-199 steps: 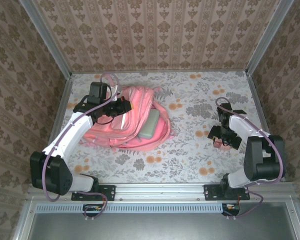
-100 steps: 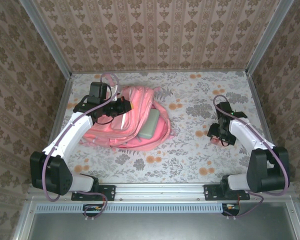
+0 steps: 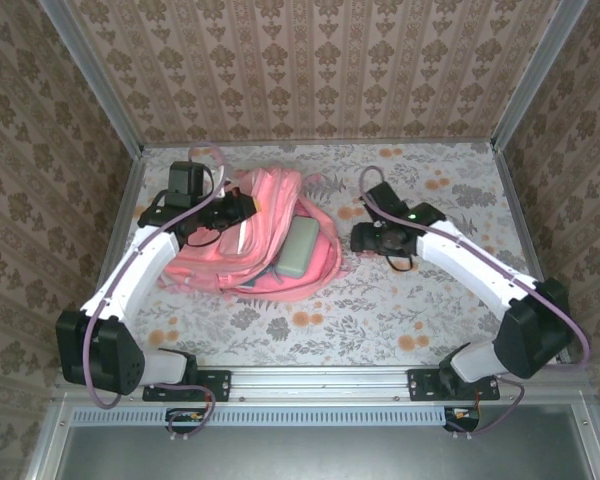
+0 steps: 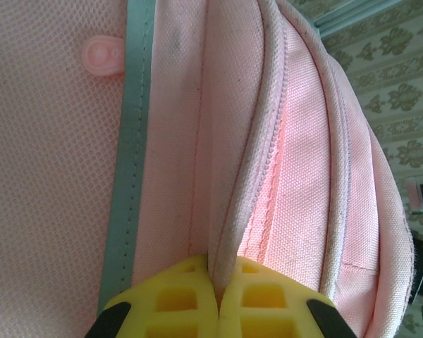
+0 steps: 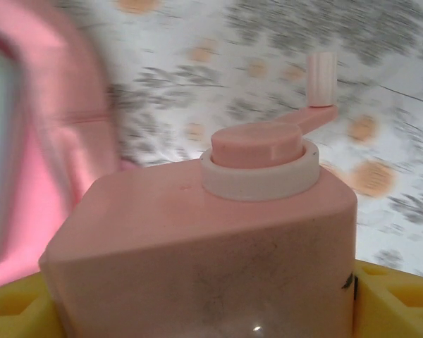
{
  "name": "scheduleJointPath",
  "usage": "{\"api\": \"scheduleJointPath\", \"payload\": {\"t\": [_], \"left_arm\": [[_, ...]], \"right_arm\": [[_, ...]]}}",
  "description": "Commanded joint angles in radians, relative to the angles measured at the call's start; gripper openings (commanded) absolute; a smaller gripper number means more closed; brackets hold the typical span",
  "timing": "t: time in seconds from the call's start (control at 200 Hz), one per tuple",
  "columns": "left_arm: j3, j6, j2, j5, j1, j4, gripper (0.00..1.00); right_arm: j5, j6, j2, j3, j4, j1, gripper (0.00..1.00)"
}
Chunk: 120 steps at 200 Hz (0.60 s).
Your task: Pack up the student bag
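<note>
Student bag (image 3: 220, 265) first: it lies slumped on the left half of the tabletop (image 3: 430, 300), nearer the far edge than the near one. A pale green case (image 3: 298, 247) rests on its right side.

Your left gripper (image 3: 242, 208) is over the bag's far end. In the left wrist view its yellow fingers (image 4: 176, 299) are pressed together on a raised fold of the pink fabric (image 4: 56, 141), pinching it just beside the zip (image 4: 278, 141). To the left of that fold you can see a grey-green stripe (image 4: 130, 141) running down the mesh and a small round pink snap (image 4: 102, 53).

Your right gripper (image 3: 365, 238) sits just beyond the bag's right edge, near the middle of the tabletop. In the right wrist view its yellow pads (image 5: 398, 303) stand on either side of a pink box (image 5: 197, 239), clamping it between them. The box has a white ring and a pink cap on top, and a small crank (image 5: 321, 91) sticks out behind the cap. That view is blurred, but the box is held clear of the tabletop.
</note>
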Motion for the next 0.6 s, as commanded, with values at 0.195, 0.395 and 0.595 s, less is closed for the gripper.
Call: {"api": "scheduleJointPath", "payload": {"t": [0.195, 0.395, 0.595], "left_arm": [[0.075, -0.091, -0.078, 0.035, 0.047, 0.133, 0.00], [0.061, -0.116, -0.078, 0.036, 0.047, 0.146, 0.00], [0.049, -0.123, -0.077, 0.070, 0.044, 0.147, 0.00]], "right_arm": [[-0.006, -0.010, 0.259, 0.258, 0.120, 0.193, 0.81], [-0.125, 0.050, 0.393, 0.341, 0.295, 0.201, 0.81], [-0.197, 0.093, 0.511, 0.459, 0.342, 0.202, 0.80]]}}
